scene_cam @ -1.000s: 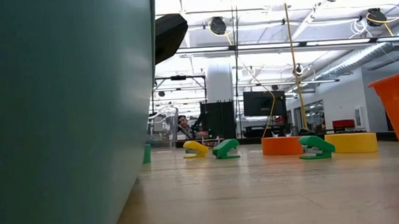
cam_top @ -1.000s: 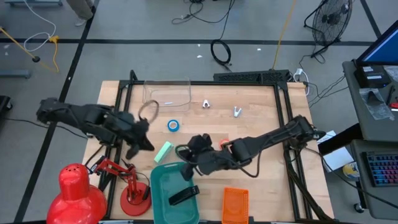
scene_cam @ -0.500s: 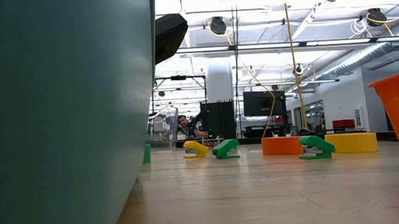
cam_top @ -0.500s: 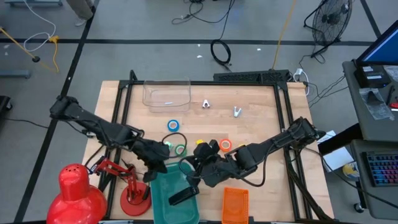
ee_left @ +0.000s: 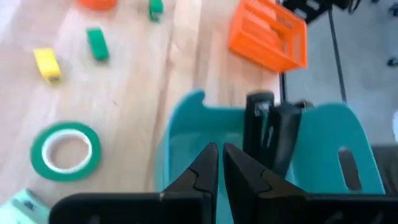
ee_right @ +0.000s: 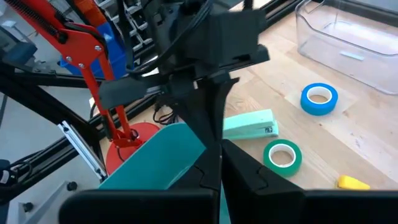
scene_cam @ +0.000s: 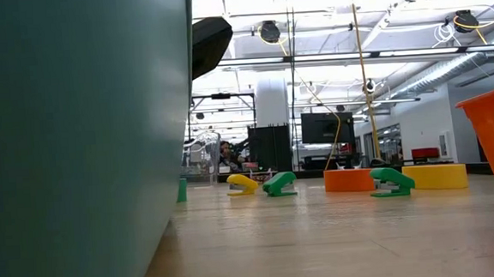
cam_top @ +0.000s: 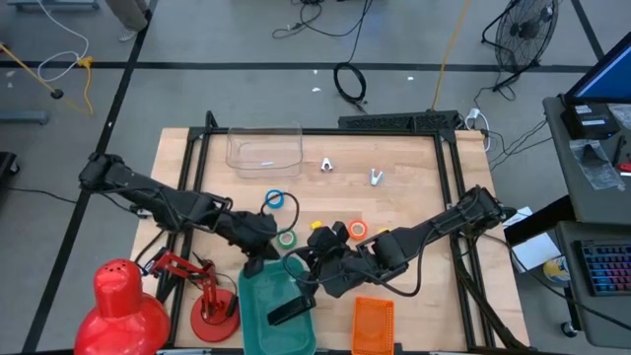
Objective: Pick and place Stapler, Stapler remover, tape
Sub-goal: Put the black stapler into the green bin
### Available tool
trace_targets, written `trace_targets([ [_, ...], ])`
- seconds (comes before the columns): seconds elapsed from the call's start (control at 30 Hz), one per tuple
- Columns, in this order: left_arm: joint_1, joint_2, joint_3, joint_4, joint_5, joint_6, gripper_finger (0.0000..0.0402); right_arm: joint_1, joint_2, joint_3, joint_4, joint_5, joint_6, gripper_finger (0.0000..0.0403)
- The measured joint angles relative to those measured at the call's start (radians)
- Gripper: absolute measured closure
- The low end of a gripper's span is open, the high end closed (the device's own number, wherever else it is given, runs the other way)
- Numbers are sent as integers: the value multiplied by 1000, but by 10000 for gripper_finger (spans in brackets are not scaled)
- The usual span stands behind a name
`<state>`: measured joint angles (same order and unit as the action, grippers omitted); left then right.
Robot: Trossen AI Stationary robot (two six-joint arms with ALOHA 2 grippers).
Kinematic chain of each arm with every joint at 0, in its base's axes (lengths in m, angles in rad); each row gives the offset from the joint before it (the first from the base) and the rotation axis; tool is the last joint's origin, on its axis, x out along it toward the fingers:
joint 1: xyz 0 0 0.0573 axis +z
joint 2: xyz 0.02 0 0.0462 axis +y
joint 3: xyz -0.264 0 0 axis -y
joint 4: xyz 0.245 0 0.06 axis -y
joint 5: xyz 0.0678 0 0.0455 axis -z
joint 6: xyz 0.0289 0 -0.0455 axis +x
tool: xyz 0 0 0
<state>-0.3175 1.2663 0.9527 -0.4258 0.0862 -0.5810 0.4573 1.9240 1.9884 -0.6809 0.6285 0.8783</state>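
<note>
Left end effector (ee_left: 217,163) closed above teal bin (ee_left: 323,134); no legible writing.

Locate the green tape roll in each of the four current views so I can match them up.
High view: green tape roll at table centre, just beyond the teal bin.
Low view: not visible; the bin's wall fills the left side.
Left wrist view, flat on the wood beside the bin.
Right wrist view, near the mint stapler.
Shared landmark: the teal bin.
</note>
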Motion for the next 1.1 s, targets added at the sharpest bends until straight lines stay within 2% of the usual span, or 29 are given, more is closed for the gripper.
trace_targets([
  [0.73,3,0,0,198,-22,0,376,-19,0,-1,10,0,-1,403],
  [1.1,3,0,0,221,-23,0,376,-19,0,-1,10,0,-2,403],
])
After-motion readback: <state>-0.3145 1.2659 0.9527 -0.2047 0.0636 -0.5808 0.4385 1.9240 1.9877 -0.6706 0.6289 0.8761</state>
